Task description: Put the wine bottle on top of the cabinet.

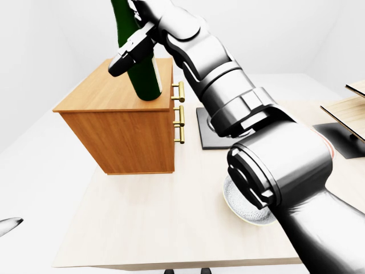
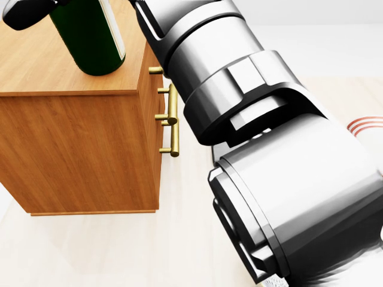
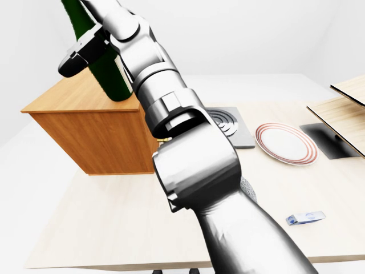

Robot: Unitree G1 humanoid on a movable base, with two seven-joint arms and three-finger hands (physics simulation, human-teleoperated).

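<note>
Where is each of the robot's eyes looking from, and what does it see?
Left-eye view: on the head, facing the wooden cabinet with the dark green wine bottle on top; right arm and right hand show.
Head view: on the head, tilted down close at the same cabinet; the arm fills it.
Right-eye view: same scene, plus a red-rimmed white plate.
All share cabinet and bottle.
</note>
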